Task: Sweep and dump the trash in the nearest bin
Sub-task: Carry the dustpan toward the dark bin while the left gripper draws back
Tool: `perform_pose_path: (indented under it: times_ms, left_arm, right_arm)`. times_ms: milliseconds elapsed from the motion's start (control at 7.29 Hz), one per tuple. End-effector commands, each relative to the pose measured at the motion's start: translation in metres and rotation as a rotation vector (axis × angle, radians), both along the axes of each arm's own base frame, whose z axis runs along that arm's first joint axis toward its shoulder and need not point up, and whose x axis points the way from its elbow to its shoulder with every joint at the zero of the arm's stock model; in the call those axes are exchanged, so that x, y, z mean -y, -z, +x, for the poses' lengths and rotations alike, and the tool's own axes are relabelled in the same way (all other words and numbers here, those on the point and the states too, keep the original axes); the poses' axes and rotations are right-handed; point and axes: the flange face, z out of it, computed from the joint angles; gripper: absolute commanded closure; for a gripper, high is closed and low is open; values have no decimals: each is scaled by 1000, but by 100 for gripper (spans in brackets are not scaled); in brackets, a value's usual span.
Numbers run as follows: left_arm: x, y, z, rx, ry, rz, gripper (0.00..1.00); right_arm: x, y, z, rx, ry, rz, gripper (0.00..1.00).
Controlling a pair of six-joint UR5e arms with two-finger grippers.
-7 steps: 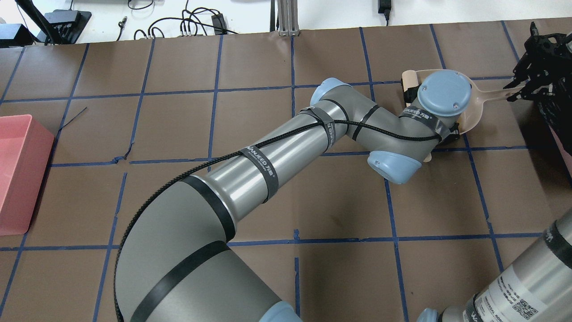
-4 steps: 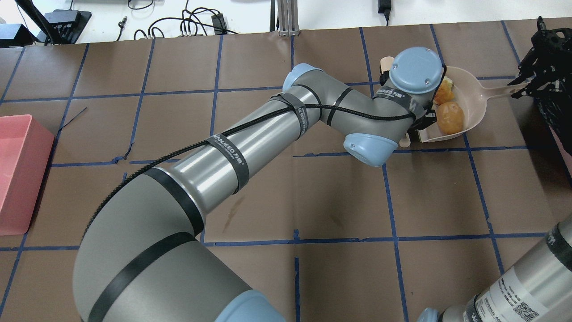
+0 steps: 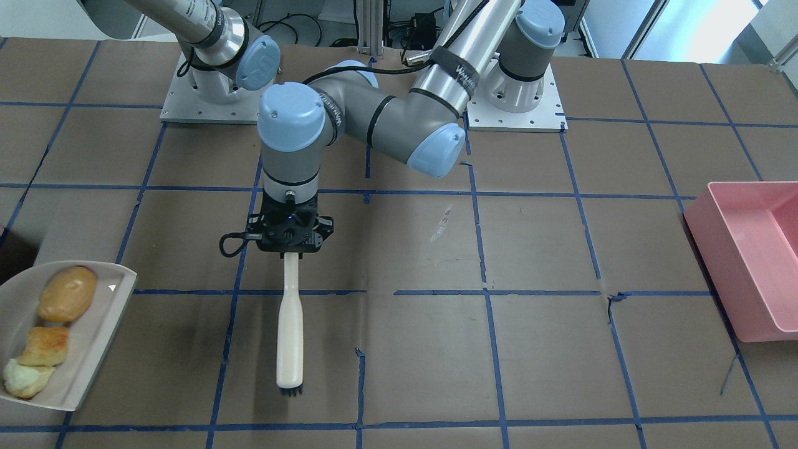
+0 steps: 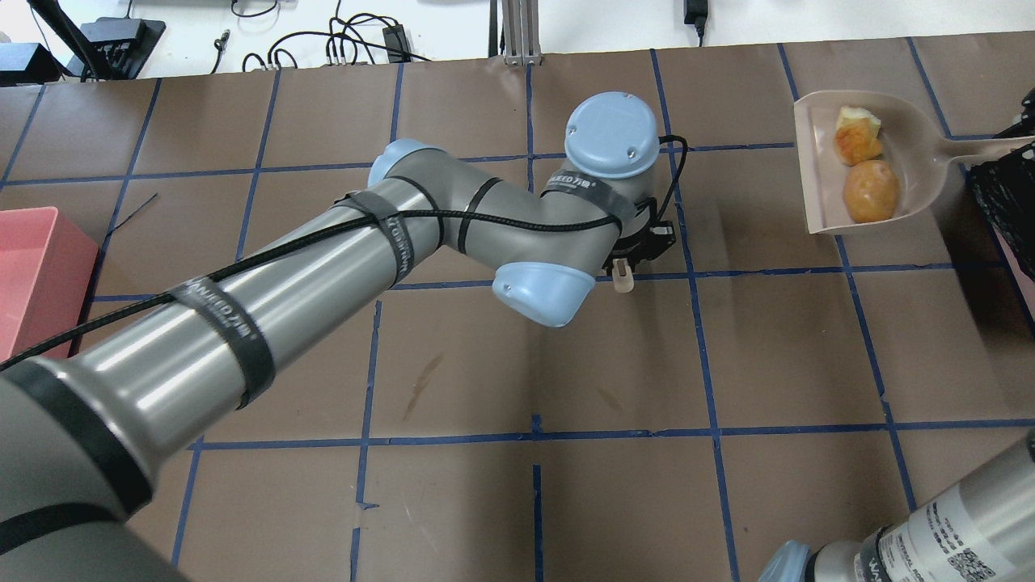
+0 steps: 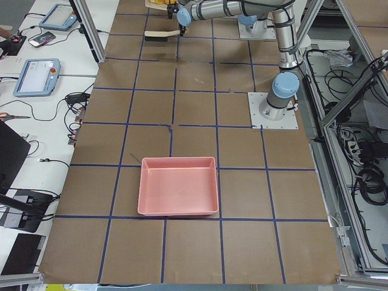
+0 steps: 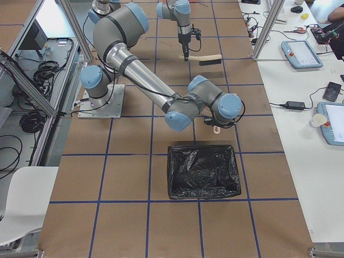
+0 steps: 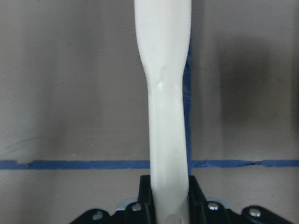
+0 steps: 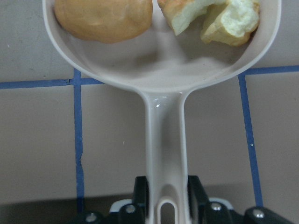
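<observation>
Left gripper (image 3: 290, 248) is clamped on the brush (image 3: 290, 324) at the handle's end. The handle sticks out level, with black bristles at the far tip. Right gripper (image 8: 164, 207) is clamped on the dustpan (image 4: 818, 182) handle. The pan's mouth faces the brush and is well apart from it. The pan is clear of the table (image 4: 776, 356).

My count: 2 arms, 1 brush, 1 dustpan, 3 lumps of trash, 1 bin, 1 tub.

All the trash is in the pan:
- The tan bun (image 3: 67, 293) is nearest the robot.
- Next to it is a golden chunk (image 3: 43, 346).
- That one touches a second chunk (image 3: 25, 377), which shows its pale inside.

The bin (image 6: 202, 171) is a black-lined box on the table just beside the right gripper. The pan is near it but not over it. The pink tub (image 5: 177, 194) sits at the table's left end, far from both grippers.

The surface is brown paper with a blue tape grid, and I see a few stains and nicks in the tape. Both arm bases are bolted on white plates (image 3: 517, 106).

Around the table are aluminium frame posts. The operators' benches carry two pendants (image 5: 36, 76), phones and cables. A white chair (image 6: 21, 204) stands behind the robot.
</observation>
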Motion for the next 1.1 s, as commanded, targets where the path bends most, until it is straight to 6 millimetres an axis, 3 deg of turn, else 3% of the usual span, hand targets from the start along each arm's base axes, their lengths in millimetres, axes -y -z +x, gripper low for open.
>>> perform_pose_path:
  times_ms: [0, 137, 412, 686, 961]
  left_arm:
    - [-80, 14, 56, 46, 8, 74, 91]
    - [-106, 4, 74, 62, 44, 61, 91]
    - [-128, 7, 90, 89, 48, 73, 91]
    - [-133, 18, 92, 100, 53, 92, 91]
    - [-131, 23, 90, 97, 56, 97, 91]
  right_arm:
    - [-37, -36, -65, -8, 107, -27, 100]
    - [-55, -54, -98, -32, 155, -40, 100]
    - [-95, -84, -158, -91, 242, -42, 100]
    - [-139, -99, -210, -159, 315, -30, 100]
    - [-149, -104, -245, -277, 330, 27, 100]
